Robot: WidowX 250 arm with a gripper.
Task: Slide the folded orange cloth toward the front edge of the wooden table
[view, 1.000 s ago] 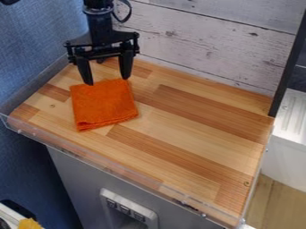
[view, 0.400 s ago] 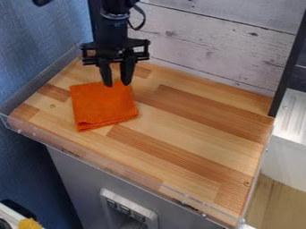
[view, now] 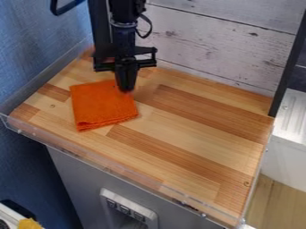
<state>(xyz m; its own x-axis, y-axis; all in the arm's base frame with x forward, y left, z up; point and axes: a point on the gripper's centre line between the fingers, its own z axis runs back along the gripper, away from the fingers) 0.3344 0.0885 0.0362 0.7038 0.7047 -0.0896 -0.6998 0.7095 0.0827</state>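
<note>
The black gripper (view: 125, 91) hangs over the upper right corner of an orange cloth (view: 103, 106). Its two fingers stand together, so it is shut, and their tips overlap the cloth near that corner. Whether any cloth is pinched between them cannot be made out. The cloth lies flat and folded into a rough square on the left part of the wooden top, and the gripper hides its upper right corner.
The wooden top (view: 191, 129) has a clear raised rim (view: 108, 166) along its front. A white plank wall (view: 215, 44) stands behind, a blue wall (view: 36, 49) at left, and a dark upright post (view: 288, 67) at right.
The gripper has moved right and a little lower, and its fingers have gone from wide apart to together. The cloth has stayed about where it was.
</note>
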